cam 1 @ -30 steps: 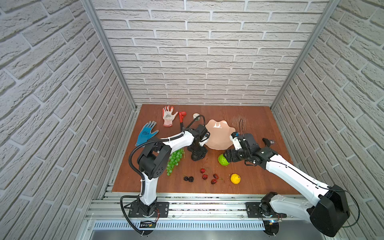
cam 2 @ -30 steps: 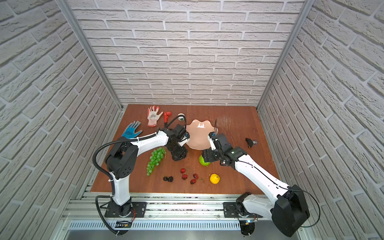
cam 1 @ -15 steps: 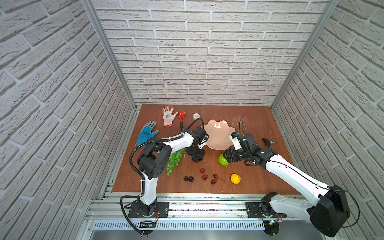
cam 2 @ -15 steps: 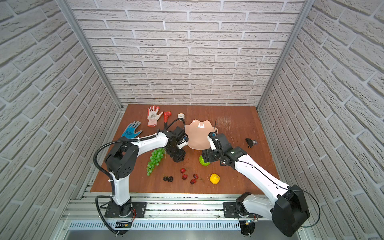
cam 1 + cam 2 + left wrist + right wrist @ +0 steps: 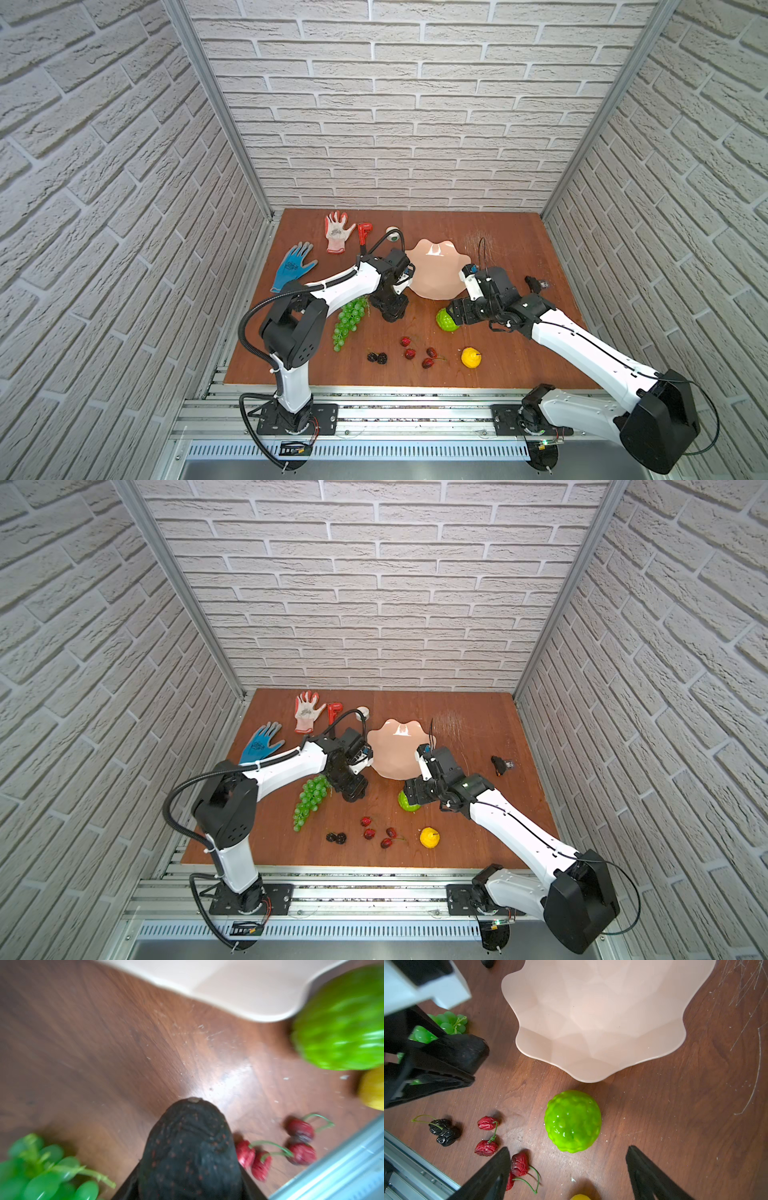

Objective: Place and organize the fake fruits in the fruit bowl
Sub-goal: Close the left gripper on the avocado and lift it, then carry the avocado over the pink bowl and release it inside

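The peach-pink fruit bowl (image 5: pixel 436 272) (image 5: pixel 395 754) (image 5: pixel 602 1022) stands empty mid-table. My left gripper (image 5: pixel 391 311) (image 5: pixel 190 1167) is shut on the blackish avocado (image 5: pixel 190 1147) (image 5: pixel 467 1051), low over the wood just left of the bowl. Beside that arm lies the green grape bunch (image 5: pixel 348 323) (image 5: pixel 41 1172). My right gripper (image 5: pixel 456 312) (image 5: pixel 568 1148) hangs open over the bumpy green ball (image 5: pixel 446 323) (image 5: pixel 572 1121), not touching it. Nearer the front edge lie two blackberries (image 5: pixel 377 357), several dark-red berries (image 5: pixel 417 353) (image 5: pixel 485 1136) and the yellow lemon (image 5: pixel 471 357).
A blue glove (image 5: pixel 293 266), a white-and-red glove (image 5: pixel 337 230), a red pipe wrench (image 5: pixel 363 232) and a white tape roll (image 5: pixel 392 235) lie at the back left. A small black object (image 5: pixel 536 284) sits at the right. A metal rail (image 5: pixel 395 401) borders the front edge.
My left gripper's jaws have narrowed onto the avocado, and that wrist view is blurred by motion. The right arm has barely moved.
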Action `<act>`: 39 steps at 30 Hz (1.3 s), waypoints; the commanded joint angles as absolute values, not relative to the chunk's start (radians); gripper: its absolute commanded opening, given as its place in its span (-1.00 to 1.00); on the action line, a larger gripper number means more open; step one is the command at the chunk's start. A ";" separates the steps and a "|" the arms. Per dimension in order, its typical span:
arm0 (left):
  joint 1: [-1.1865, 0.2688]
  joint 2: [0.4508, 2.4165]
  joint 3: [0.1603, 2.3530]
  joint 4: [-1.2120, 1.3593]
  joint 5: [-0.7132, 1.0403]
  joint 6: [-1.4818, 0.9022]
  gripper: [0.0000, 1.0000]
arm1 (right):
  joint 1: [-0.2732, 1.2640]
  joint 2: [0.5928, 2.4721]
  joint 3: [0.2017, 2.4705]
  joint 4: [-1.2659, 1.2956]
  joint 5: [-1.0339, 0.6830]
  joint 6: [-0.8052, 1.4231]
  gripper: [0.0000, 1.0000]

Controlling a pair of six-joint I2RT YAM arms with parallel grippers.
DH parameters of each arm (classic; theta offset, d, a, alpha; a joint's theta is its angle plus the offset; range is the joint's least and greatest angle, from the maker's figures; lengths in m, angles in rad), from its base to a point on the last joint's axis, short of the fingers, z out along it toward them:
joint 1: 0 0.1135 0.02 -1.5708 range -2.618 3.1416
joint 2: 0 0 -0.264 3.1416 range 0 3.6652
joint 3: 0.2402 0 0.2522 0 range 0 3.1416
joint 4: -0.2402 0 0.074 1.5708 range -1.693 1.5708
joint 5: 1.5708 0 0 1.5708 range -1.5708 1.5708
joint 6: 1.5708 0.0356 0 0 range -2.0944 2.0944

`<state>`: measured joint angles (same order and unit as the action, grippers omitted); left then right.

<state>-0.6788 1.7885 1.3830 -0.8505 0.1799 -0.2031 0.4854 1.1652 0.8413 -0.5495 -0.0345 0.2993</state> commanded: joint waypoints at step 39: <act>-0.710 2.553 2.419 -0.901 -0.069 0.072 -0.25 | 0.487 1.178 0.856 -0.594 -0.019 0.270 0.85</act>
<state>-0.7074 2.5271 2.3753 -0.9398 -0.0490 0.0540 0.4854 1.1725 0.8413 -0.5961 -0.0166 0.2844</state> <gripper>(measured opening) 0.556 0.925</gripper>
